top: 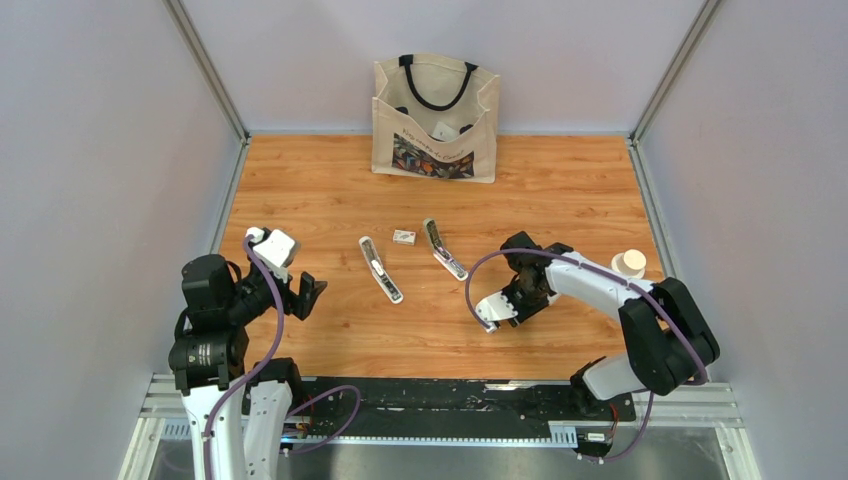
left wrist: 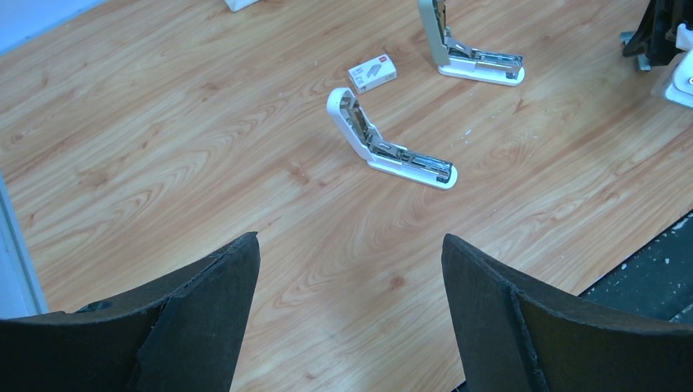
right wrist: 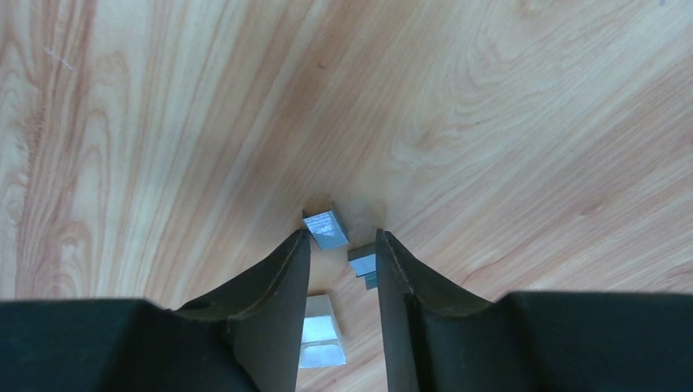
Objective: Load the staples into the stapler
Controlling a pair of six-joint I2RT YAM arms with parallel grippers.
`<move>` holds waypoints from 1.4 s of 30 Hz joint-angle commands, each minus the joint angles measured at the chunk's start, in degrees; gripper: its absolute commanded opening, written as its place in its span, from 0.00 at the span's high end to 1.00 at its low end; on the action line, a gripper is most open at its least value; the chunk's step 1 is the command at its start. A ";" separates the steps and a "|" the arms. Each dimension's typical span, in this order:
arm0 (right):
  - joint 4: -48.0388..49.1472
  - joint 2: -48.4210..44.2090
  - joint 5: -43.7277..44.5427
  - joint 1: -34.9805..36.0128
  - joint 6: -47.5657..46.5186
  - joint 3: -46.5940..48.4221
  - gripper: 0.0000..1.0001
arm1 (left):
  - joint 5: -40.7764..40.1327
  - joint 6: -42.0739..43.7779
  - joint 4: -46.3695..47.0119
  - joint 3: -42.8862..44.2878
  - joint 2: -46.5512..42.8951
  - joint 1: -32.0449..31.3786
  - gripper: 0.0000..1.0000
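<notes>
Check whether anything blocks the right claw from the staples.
Nothing visible does. The right claw hangs directly over the staples, short grey strips lying on the table between and just beyond its fingertips.

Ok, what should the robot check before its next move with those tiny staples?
1. Staples within reach of the right jaws: ok, grey bits lie on the table between and just past them.
2. Staples gripped: not ok, a gap shows beside the bits.
3. Staples in one strip: not ok, there are several separate bits.
4. Something open for loading: ok, the white stapler lies hinged open.
5. Left jaws free: ok, wide open with nothing between.
</notes>
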 commanded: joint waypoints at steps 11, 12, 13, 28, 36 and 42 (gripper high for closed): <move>0.18 -0.60 -0.89 0.21 -3.81 -0.28 0.71 | 1.11 -0.85 2.06 -0.26 0.11 0.87 0.10; 0.00 -0.61 -1.06 0.30 -3.72 -0.28 0.73 | 1.11 -0.77 1.97 -0.26 0.20 0.87 0.10; -0.26 -0.69 -1.24 0.30 -3.72 -0.20 0.73 | 1.29 -0.77 1.97 -0.26 0.20 0.96 0.10; -4.92 2.72 -8.97 2.58 15.15 7.18 0.76 | 1.55 -0.77 2.06 -0.44 -0.41 1.22 0.10; -3.35 6.43 -7.04 5.31 24.33 8.78 0.72 | 1.73 -0.85 2.06 -0.53 -0.50 1.31 0.10; -4.91 1.34 -3.79 5.23 20.28 7.45 0.56 | 1.64 -0.94 1.97 -0.53 -0.77 1.31 0.09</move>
